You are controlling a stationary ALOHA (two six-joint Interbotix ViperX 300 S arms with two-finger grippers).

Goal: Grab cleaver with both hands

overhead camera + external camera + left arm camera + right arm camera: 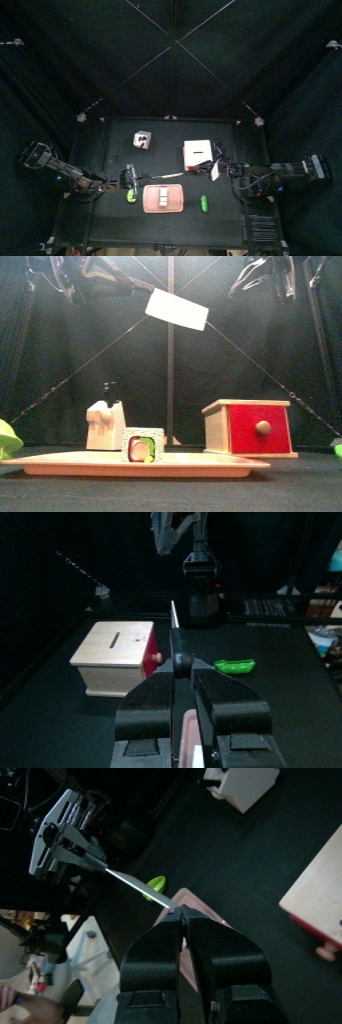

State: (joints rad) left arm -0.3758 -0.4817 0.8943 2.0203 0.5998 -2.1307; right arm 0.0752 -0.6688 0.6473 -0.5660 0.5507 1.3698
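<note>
Since the cleaver [177, 308] hangs high at twelve o'clock above the surface [301, 471], clenched at one end by the left tool [179, 672], I judge it stiff, thin, slick and blade-heavy — best pinched flat, clear of the edge.

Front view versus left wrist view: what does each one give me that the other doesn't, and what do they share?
Front view only: the cleaver's broad white blade face, tilted high above the table, plus the sushi roll on the tray and the knife block.
Left wrist view only: the left end effector closed on the cleaver, which is seen edge-on as a thin line, the right arm opposite, and the slot in the box top.
Both: the cleaver and the wooden box with the red drawer.
</note>
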